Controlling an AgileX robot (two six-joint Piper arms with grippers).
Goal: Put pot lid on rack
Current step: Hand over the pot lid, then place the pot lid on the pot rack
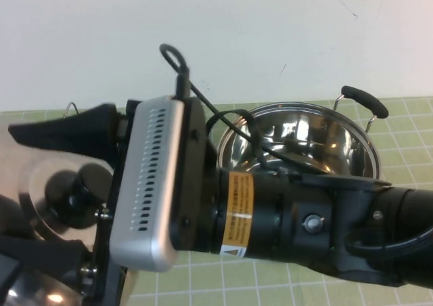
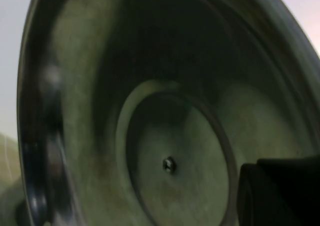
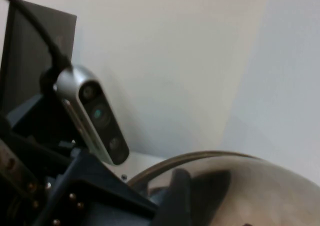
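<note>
Right gripper point(image 1: 64, 177), at 9 o'clock w/ fingers spread around pot lid point(image 1: 30, 177) knob, not gripping; left gripper's state: cannot tell. Transfer step; next needs rack, unseen.

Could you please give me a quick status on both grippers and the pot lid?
Right gripper at far left, fingers either side of the lid's black knob, fully open. Left gripper beside the pot lid underside. Lid raised, not racked. Pot open behind the arm.
</note>
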